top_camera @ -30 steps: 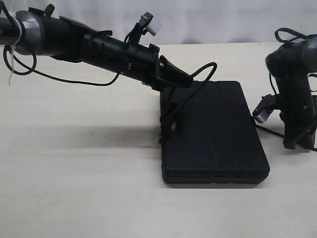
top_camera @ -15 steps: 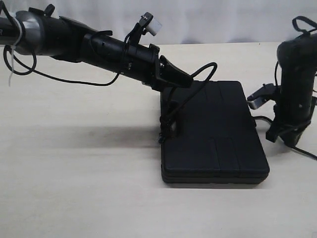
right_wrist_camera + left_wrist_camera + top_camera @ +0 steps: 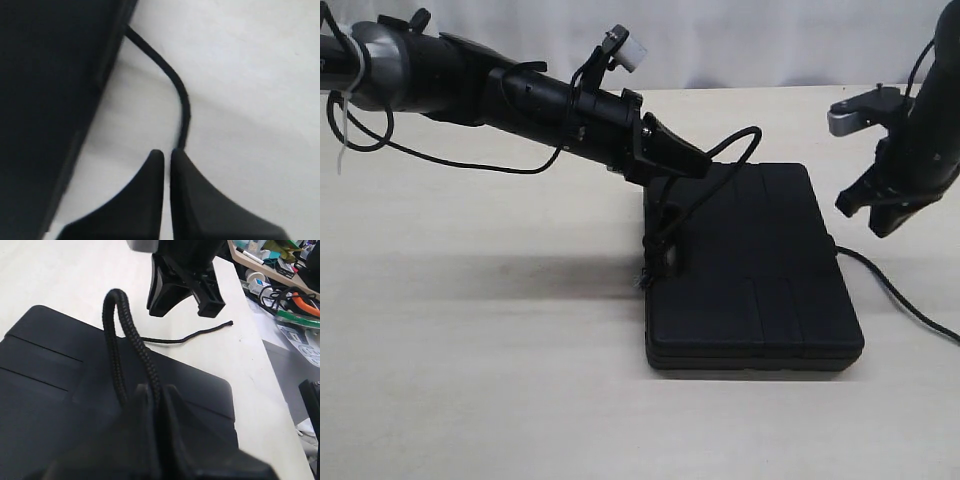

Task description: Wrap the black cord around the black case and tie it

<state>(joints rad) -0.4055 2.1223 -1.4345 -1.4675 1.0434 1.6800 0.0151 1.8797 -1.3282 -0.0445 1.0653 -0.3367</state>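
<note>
My right gripper (image 3: pixel 868 215) has just come up off the table: a second ago it hung low beside the right edge of the black case (image 3: pixel 760 270), and now it rides well above that edge. Its jaws are pressed together on nothing. The tail of the black cord (image 3: pixel 182 95) runs out from the case's right edge and lies loose on the table, free end well off to the side. I judge that tail is what I must fetch next, since no turn over the lid is made yet.

My left gripper (image 3: pixel 156 390) has not moved. It is clamped on a doubled loop of cord above the case's left edge (the knotted lump hangs at that edge).

The case lies flat on a pale, bare table (image 3: pixel 470 380). Behind is a white backdrop (image 3: pixel 770 40), and past the table's near side stands a cluttered bench (image 3: pixel 280 270).
</note>
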